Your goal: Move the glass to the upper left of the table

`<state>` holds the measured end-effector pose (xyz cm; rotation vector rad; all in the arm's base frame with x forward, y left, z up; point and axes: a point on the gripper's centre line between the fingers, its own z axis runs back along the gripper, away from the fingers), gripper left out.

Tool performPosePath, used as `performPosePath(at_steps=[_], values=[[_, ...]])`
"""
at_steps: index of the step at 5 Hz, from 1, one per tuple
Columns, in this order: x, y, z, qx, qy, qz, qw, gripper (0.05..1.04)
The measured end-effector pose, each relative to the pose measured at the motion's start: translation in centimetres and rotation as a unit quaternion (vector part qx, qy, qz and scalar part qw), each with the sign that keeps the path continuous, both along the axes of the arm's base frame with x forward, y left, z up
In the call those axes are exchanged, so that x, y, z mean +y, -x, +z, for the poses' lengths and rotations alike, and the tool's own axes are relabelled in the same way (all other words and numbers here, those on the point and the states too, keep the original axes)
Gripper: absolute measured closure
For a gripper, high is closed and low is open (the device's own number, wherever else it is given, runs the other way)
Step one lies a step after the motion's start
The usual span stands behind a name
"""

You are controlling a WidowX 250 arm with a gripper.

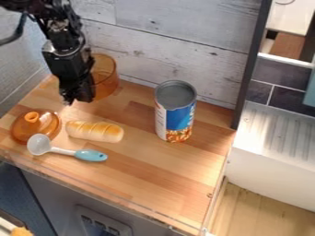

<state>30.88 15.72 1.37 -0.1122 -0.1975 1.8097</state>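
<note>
While the desk (141,170) held everything at working height, the tool (77,100) hung just in front of the glass (107,79), though I could not tell whether it was spread, pressed together or pinching. The glass was upright at the upper left, though whether it had been placed yet I could not tell; doing it well meant ensuring a flat base, then rising straight without dragging the rim.
</note>
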Motion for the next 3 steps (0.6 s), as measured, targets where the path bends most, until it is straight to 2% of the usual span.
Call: performPosePath(at_steps=[1, 3], values=[[1.1, -1.1, -1.5, 0.015, -0.013, 0.013, 0.9997, 1.002], [1.4, -1.6, -3.8, 0.037, -0.011, 0.014, 0.9992, 1.002]])
